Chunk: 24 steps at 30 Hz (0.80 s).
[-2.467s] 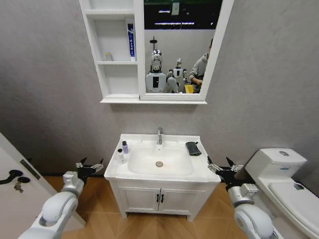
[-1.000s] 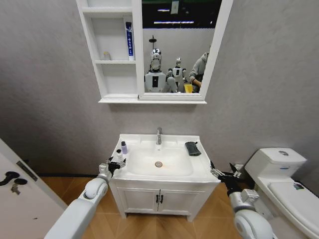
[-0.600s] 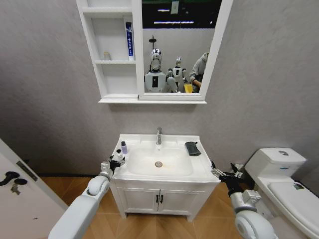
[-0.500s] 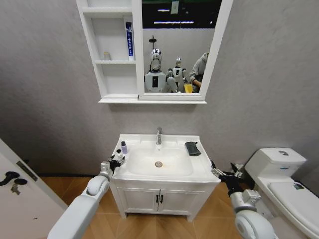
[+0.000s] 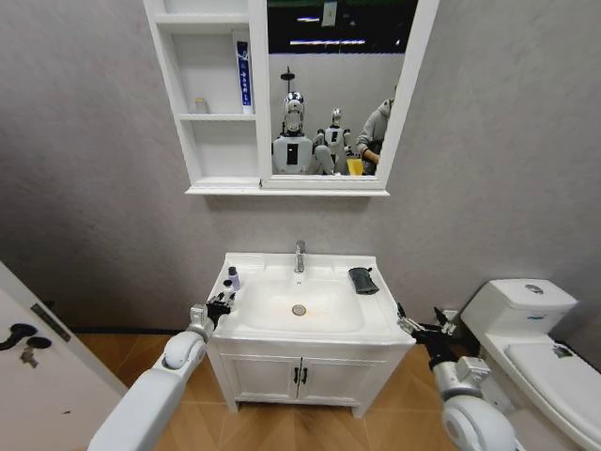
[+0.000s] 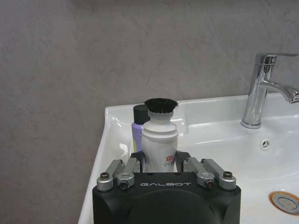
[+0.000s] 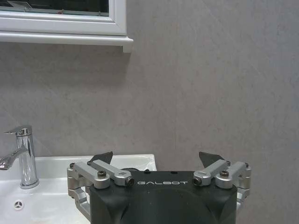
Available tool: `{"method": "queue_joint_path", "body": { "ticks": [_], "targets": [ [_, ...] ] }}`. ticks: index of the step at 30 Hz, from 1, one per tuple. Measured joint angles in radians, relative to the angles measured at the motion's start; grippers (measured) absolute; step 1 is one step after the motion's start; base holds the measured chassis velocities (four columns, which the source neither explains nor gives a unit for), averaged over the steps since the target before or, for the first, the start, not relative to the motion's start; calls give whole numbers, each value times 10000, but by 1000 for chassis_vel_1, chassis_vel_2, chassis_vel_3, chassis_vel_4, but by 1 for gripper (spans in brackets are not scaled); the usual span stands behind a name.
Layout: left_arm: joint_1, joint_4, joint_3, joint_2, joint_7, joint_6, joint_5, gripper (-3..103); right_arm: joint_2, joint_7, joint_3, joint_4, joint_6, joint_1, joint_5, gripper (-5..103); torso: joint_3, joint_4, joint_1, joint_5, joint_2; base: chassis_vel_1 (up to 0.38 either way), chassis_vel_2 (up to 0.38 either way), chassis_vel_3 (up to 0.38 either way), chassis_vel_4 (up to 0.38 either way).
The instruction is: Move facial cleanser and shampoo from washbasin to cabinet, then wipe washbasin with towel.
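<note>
The washbasin (image 5: 310,335) stands in the centre of the head view. Two bottles stand on its left rim (image 6: 106,149): a white one with a black cap (image 6: 159,135) and, behind it, a purple one with a black cap (image 6: 137,129) (image 5: 234,278). I cannot tell which is the facial cleanser and which the shampoo. My left gripper (image 6: 159,159) (image 5: 222,303) is shut on the white bottle, one finger on each side. The dark towel (image 5: 363,280) lies on the right rim. The cabinet (image 5: 223,117) hangs above. My right gripper (image 5: 420,328) (image 7: 155,159) waits open beside the basin's right front corner.
A chrome tap (image 5: 300,256) stands at the back of the basin. The cabinet shelves hold a blue tube (image 5: 244,75) and a small jar (image 5: 200,105). A toilet (image 5: 526,319) stands to the right, a door (image 5: 38,366) to the left, and the vanity cupboard (image 5: 300,373) below the basin.
My left arm has reached from beside the vanity to the bottles on the basin's left rim and its gripper now sits around the white one. The right gripper has dropped slightly.
</note>
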Motion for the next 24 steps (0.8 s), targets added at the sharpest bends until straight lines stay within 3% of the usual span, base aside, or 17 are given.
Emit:
{"method": "queue_joint_path", "body": {
  "ticks": [7, 11, 13, 14, 17, 20, 22, 24],
  "targets": [
    [2, -873, -265, 522, -324, 184, -422, 35, -27, 1, 28, 74, 0, 10, 27, 100, 0, 1, 0, -1, 0, 0, 0, 0, 0],
    [-138, -1811, -410, 1259, -777, 412, -1005, 35, -25, 2, 31, 112, 0, 18, 31, 100, 0, -1, 0, -3, 0, 0, 0, 0, 0],
    [-334, -2591, -488, 2460, -1070, 623, -1628, 35, -25, 4, 36, 140, -1, 12, 37, 100, 0, 0, 0, 0, 0, 0, 0, 0, 0],
    [-334, -2591, -488, 2460, -1070, 623, -1628, 35, -25, 4, 36, 140, -1, 12, 37, 100, 0, 0, 0, 0, 0, 0, 0, 0, 0],
    [-1047, -3204, -606, 3718, -1404, 966, -2729, 34, 3, 0, 5, 140, 0, 40, 27, 100, 0, 3, -1, -1, 0, 0, 0, 0, 0],
    [-1504, -3335, -604, 4126, -1580, 1174, -3210, 34, 12, -3, -43, 140, 1, 67, 18, 100, 0, 0, 0, -1, 1, 0, 0, 0, 0],
    [-2773, -3496, -204, 4999, -1941, 1779, -4256, 34, 26, -5, -120, 151, 0, 141, 14, 100, 1, 1, 0, 0, 0, 0, 0, 0, 0],
    [-3294, -3501, 62, 5206, -2045, 1977, -4589, 34, 21, -11, -138, 156, -1, 161, 16, 100, 1, 3, 0, 0, 0, 0, 0, 0, 0]
  ]
}}
